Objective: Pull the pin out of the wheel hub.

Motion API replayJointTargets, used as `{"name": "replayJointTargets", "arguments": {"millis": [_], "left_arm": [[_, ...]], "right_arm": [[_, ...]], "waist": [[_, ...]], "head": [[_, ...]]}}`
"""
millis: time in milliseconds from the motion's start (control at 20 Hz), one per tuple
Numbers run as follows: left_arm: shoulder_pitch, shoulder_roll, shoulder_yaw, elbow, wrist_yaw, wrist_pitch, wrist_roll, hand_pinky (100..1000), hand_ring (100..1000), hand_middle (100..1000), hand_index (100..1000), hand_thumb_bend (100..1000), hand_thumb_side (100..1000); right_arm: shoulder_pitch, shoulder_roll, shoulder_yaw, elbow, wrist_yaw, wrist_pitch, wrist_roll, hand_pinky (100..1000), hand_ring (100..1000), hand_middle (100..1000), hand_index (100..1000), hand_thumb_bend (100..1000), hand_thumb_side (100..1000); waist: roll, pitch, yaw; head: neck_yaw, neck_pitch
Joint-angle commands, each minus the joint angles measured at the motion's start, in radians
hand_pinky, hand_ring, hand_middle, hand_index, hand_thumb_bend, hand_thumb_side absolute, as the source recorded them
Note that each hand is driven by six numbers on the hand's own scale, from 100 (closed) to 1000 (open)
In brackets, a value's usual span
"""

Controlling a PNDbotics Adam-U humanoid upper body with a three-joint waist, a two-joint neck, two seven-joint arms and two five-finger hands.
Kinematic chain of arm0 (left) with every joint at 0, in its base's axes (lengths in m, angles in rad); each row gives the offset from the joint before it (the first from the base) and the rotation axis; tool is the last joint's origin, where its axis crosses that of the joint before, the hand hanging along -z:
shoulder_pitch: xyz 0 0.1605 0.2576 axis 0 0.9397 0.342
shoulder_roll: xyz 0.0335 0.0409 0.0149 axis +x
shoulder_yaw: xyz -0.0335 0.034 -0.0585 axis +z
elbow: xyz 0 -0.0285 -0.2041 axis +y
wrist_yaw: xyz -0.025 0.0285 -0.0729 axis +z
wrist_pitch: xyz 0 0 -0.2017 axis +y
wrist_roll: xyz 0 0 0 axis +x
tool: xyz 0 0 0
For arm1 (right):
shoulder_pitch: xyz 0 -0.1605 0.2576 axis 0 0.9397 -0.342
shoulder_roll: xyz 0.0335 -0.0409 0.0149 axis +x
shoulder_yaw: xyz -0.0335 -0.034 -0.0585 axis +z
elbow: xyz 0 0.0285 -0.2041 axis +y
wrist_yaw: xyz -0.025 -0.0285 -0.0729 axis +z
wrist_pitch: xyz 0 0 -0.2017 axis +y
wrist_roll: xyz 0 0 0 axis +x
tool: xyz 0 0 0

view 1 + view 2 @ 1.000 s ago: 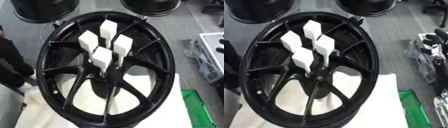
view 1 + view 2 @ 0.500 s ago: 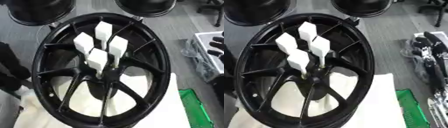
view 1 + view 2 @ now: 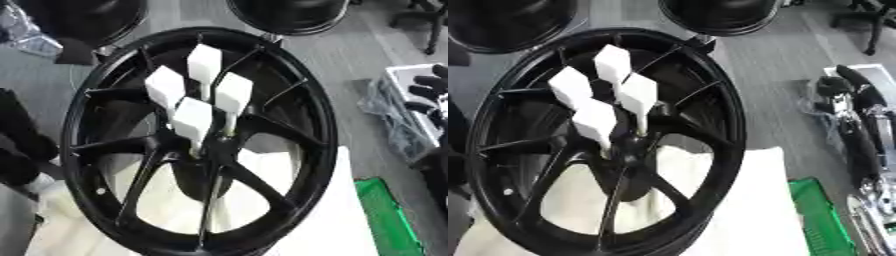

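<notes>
Black right hand [image 3: 429, 95], fingers unreadable, shows at far right by clear box; right eye shows it too.

A large glossy black spoked wheel rim [image 3: 325, 145] was seen lying flat on a white cloth, filling most of both views. Its thin spokes were seen running from the outer ring in to a dark central hub [image 3: 210, 150], slightly below the middle of the ring. Four white pins with broad, block-shaped heads [image 3: 193, 120] were seen standing upright in the hub, clustered close together. Slim pale stems were visible beneath three of the heads, reaching down into the hub. The heads were tilted slightly and stood well above the spokes. All four pins were still seated.
</notes>
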Motion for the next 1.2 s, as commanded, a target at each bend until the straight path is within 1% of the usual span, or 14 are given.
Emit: {"name": "replayJointTargets", "arguments": {"millis": [50, 150, 200, 350, 400, 450, 600, 650, 850, 950, 1050, 1200], "left_arm": [[-0.043, -0.024, -0.023, 0.066, -0.035, -0.138, -0.082, 865, 872, 797, 829, 545, 478], [-0.053, -0.036, -0.033, 0.093, -0.044, -0.165, -0.082, 868, 860, 801, 828, 595, 521], [-0.056, -0.039, -0.036, 0.101, -0.047, -0.177, -0.082, 869, 860, 801, 829, 604, 527], [-0.061, -0.044, -0.036, 0.115, -0.056, -0.199, -0.082, 870, 859, 801, 830, 615, 525], [-0.063, -0.045, -0.037, 0.115, -0.057, -0.206, -0.082, 863, 854, 788, 823, 615, 525], [-0.065, -0.050, -0.039, 0.120, -0.057, -0.212, -0.082, 863, 854, 789, 824, 627, 510], [-0.072, -0.059, -0.042, 0.135, -0.059, -0.218, -0.082, 863, 854, 789, 824, 627, 510], [-0.072, -0.060, -0.043, 0.137, -0.060, -0.220, -0.082, 858, 853, 790, 821, 632, 576], [-0.078, -0.074, -0.096, 0.135, -0.065, -0.243, -0.082, 857, 851, 789, 823, 632, 573], [-0.076, -0.072, -0.112, 0.132, -0.057, -0.249, -0.082, 848, 847, 784, 817, 628, 614], [-0.070, -0.062, -0.124, 0.121, -0.049, -0.252, -0.082, 847, 845, 782, 814, 630, 613], [-0.063, -0.053, -0.132, 0.105, -0.049, -0.252, -0.082, 847, 843, 781, 812, 645, 616]], "right_arm": [[-0.001, -0.024, -0.005, -0.015, -0.007, -0.002, 0.001, 746, 809, 754, 887, 100, 698], [0.000, -0.025, -0.005, -0.015, -0.009, -0.005, 0.001, 746, 809, 753, 887, 100, 698], [0.000, -0.025, -0.005, -0.015, -0.010, -0.005, 0.001, 746, 808, 753, 887, 100, 697], [0.000, -0.026, -0.006, -0.015, -0.010, -0.004, 0.001, 746, 808, 753, 887, 100, 699], [0.001, -0.027, -0.006, -0.015, -0.010, -0.004, 0.001, 746, 808, 751, 887, 100, 666], [0.001, -0.027, -0.005, -0.015, -0.010, -0.003, 0.002, 746, 808, 752, 887, 100, 699], [0.002, -0.028, -0.004, -0.015, -0.009, -0.003, 0.003, 746, 808, 752, 887, 100, 699], [0.002, -0.028, -0.004, -0.015, -0.009, -0.002, 0.003, 746, 808, 752, 888, 100, 701], [-0.001, -0.028, -0.003, -0.015, -0.009, 0.000, 0.003, 746, 807, 751, 888, 100, 701], [-0.002, -0.029, -0.002, -0.015, -0.010, 0.000, 0.003, 745, 807, 750, 887, 100, 700], [-0.003, -0.032, -0.002, -0.015, -0.011, 0.000, 0.003, 745, 807, 755, 887, 100, 697], [-0.006, -0.034, -0.001, -0.015, -0.015, -0.001, 0.004, 745, 806, 756, 887, 100, 693]], "waist": [[0.000, -0.026, 0.001], [0.000, -0.027, 0.001], [0.001, -0.027, 0.001], [0.001, -0.027, 0.001], [0.001, -0.028, 0.001], [0.002, -0.028, 0.000], [0.002, -0.028, 0.000], [0.002, -0.028, 0.000], [0.002, -0.026, -0.005], [0.004, -0.026, -0.007], [0.008, -0.026, -0.009], [0.010, -0.026, -0.013]], "head": [[-0.004, -0.007], [-0.005, -0.008], [-0.005, -0.008], [-0.006, -0.008], [-0.005, -0.007], [-0.003, -0.006], [-0.002, -0.005], [-0.003, -0.006], [-0.007, -0.013], [-0.009, -0.009], [-0.010, -0.007], [-0.013, -0.011]]}}
